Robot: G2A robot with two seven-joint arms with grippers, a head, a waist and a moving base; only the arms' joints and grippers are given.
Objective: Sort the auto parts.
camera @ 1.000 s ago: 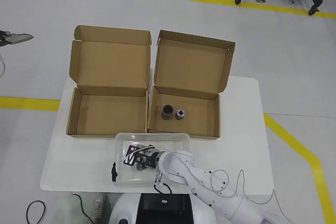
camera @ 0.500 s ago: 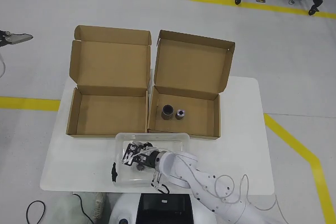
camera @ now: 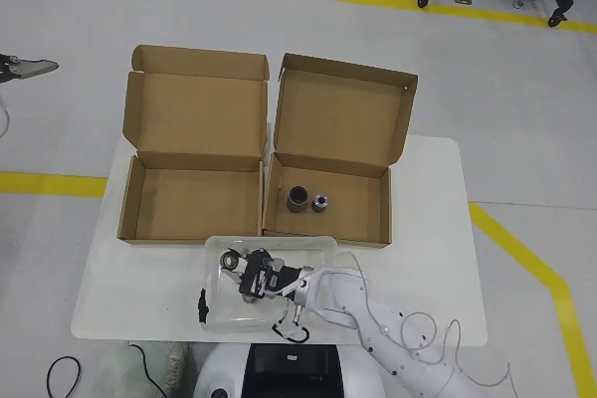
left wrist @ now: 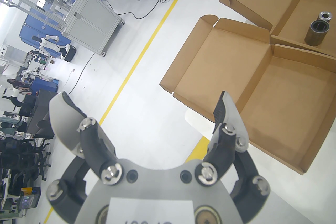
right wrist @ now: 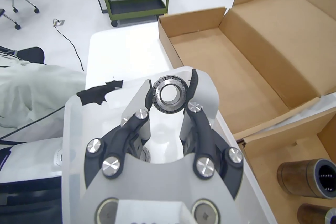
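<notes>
Since the earlier frames, the right arm has turned its wrist over the clear plastic tray, and the right gripper now sits somewhat nearer the tray's middle. We record its fingers clamped on a tapered roller bearing, bore facing the wrist camera, held above the tray floor. The tray stands at the near edge of the white table.

Two open cardboard boxes stand side by side behind the tray, towards the table's far edge. The left box holds nothing. The right box holds a dark cylindrical sleeve with a smaller silver bushing just beside it.

The left gripper hangs over the floor, well off the table's left edge, fingers apart and holding nothing.

We judge the step in hand to be the lift-out of the bearing. The next move calls for clearing the tray wall and carrying the bearing over a box. As it differs from the sleeves, we judge the left box the likelier destination. The release should be made low over the box floor, so that the bearing does not roll.
</notes>
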